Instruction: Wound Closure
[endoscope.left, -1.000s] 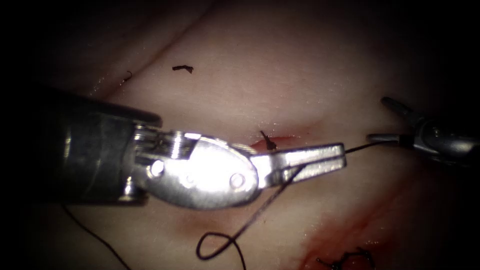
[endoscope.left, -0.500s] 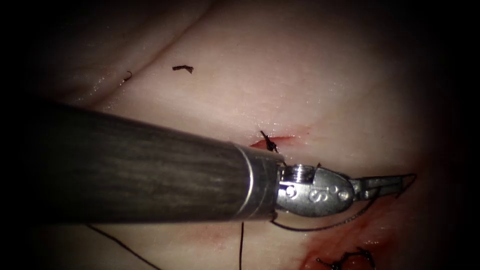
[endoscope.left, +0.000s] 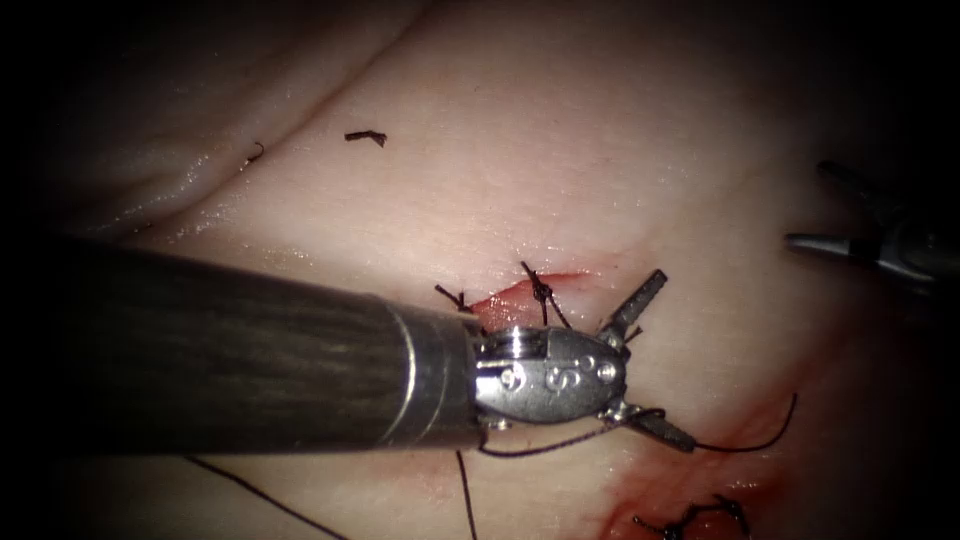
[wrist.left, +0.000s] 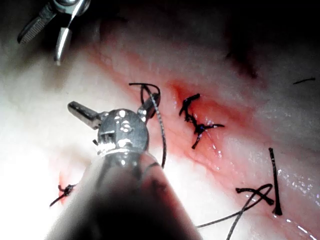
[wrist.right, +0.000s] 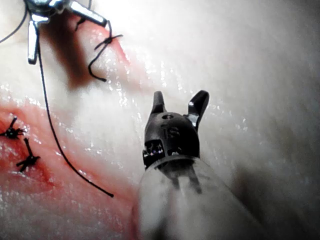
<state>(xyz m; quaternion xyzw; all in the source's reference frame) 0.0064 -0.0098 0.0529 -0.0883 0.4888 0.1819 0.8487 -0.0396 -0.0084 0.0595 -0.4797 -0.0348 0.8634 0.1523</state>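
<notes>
My left tool (endoscope.left: 676, 361) reaches in from the left over the tissue (endoscope.left: 560, 150), its two jaws spread wide just right of the cut (endoscope.left: 520, 292). Nothing sits between them. Dark thread (endoscope.left: 745, 443) passes under the wrist, brushes the lower jaw and trails off to the right, lying slack. A tied stitch (endoscope.left: 541, 291) crosses the cut. The right tool (endoscope.left: 805, 203) hangs at the far right, open and holding nothing. The left wrist view has my left tool (wrist.left: 111, 102) open beside a thread loop (wrist.left: 150, 90). In the right wrist view the right tool (wrist.right: 180, 95) is open above bare tissue.
Red fluid (endoscope.left: 660, 480) stains the tissue at the lower right around another knotted stitch (endoscope.left: 690, 518). Short cut ends of thread (endoscope.left: 365, 136) lie on the tissue farther back. More thread (endoscope.left: 250, 490) runs beneath the left shaft. Loose thread ends (wrist.left: 260, 192) lie near the cut.
The left tool, shut on the thread a second ago, swung right and down, then drew back left and opened, letting the thread go. The right tool has shifted up and right.
</notes>
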